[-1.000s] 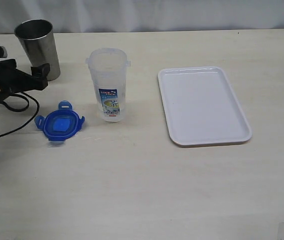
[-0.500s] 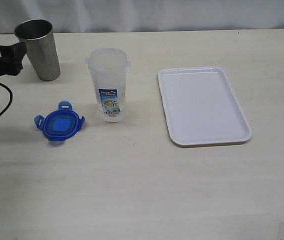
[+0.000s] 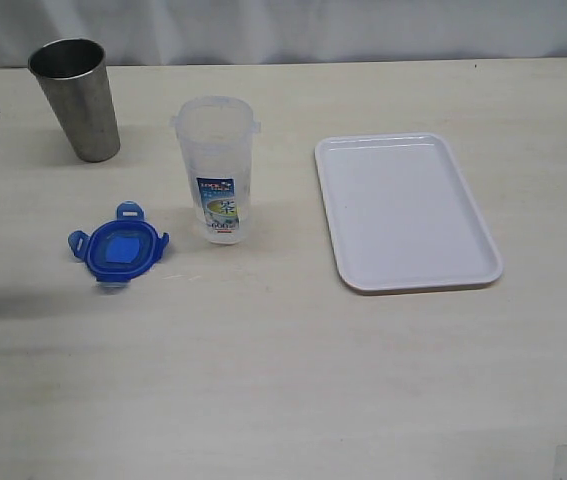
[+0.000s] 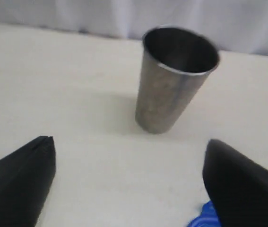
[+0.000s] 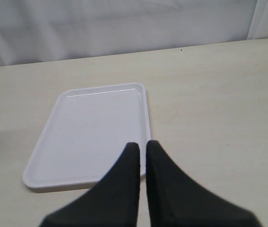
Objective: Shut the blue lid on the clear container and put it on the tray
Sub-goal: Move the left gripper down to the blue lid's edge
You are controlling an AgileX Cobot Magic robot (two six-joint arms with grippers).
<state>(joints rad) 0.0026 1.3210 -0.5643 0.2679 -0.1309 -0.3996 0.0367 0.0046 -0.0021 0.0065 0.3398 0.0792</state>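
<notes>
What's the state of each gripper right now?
Left gripper: open, holding nothing.
Right gripper: closed, holding nothing.

lid (image 3: 118,247): bright blue, paler blue square centre
container (image 3: 217,140): translucent clear; label blue, white, green
tray (image 3: 403,210): plain white
cup (image 3: 76,98): grey steel, dark inside
tabletop (image 3: 283,380): pale cream wood grain
left tool (image 4: 129,143): black
right tool (image 5: 142,145): black
</notes>
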